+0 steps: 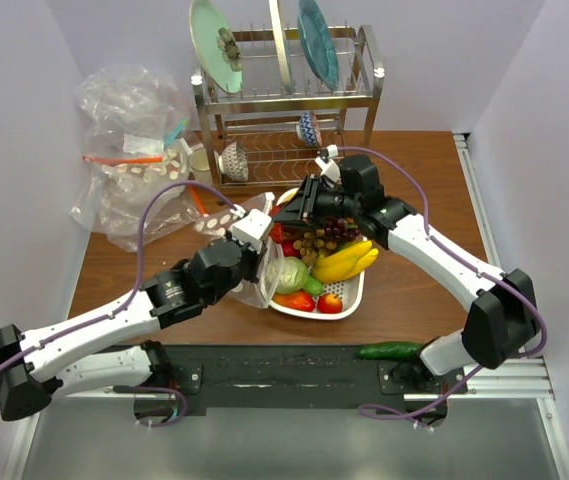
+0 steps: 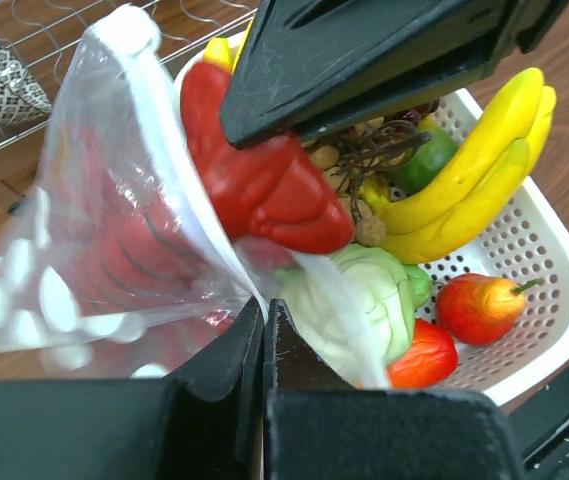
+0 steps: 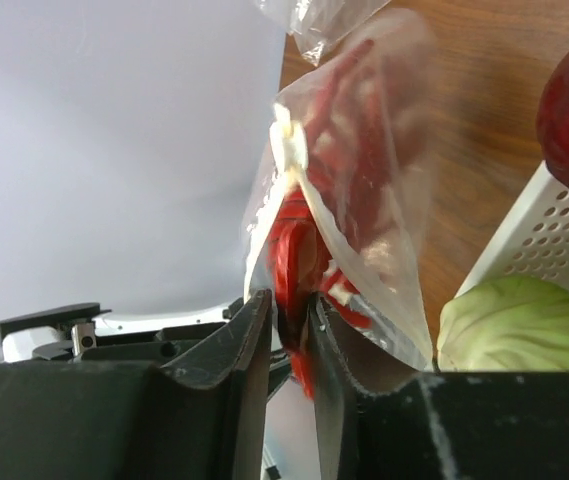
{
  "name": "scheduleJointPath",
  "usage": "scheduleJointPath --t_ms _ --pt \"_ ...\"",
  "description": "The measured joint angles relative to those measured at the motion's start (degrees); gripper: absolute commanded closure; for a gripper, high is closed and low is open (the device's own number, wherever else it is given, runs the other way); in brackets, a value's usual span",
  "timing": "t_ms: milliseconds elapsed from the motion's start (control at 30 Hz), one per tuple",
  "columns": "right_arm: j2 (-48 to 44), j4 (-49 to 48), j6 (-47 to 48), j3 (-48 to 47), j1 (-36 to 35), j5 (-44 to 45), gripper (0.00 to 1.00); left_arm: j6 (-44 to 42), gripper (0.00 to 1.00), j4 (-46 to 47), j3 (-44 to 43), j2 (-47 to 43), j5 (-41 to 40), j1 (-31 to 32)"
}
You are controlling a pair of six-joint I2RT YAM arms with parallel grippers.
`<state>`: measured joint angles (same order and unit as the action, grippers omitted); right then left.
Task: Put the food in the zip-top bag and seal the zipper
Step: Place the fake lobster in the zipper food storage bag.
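Barely started: 1 item, the lobster, sits partway through the mouth of the bag, part inside and part still out. The right gripper is clamped on the lobster. The left gripper is pinched together on the bag's edge, holding the bag open just beside the tray. Left to do, I judge: let the lobster go, load the other red foods, then seal. The tray holds bananas, a cabbage, a red fruit and a pepper
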<state>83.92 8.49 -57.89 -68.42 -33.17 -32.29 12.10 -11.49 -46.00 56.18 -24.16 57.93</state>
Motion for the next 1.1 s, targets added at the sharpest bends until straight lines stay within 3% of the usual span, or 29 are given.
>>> scheduleJointPath --t_ms 133,267,433,800,1100 --pt "-0.6 2.3 2.8 -0.1 0.0 1.8 0.63 0.9 1.00 -1.8 -2.0 1.8 -1.6 0.0" --pt "-2.6 5.8 6.1 -0.1 -0.1 4.4 0.62 1.0 1.00 -3.7 -5.6 2.8 -2.1 -0.6" --pt "-6.2 10.9 11.2 -0.8 -0.2 8.3 0.50 2.1 1.00 -4.4 -7.2 2.7 -1.6 -2.2" --pt "-14.7 20.4 24.3 -2.2 -1.0 14.1 0.55 3.9 1.00 -8.7 -11.0 4.0 3.7 -7.9" --pt "-13.4 22.7 34.9 -2.2 -13.2 16.9 0.55 3.9 1.00 -9.3 -11.0 4.4 7.9 -8.0"
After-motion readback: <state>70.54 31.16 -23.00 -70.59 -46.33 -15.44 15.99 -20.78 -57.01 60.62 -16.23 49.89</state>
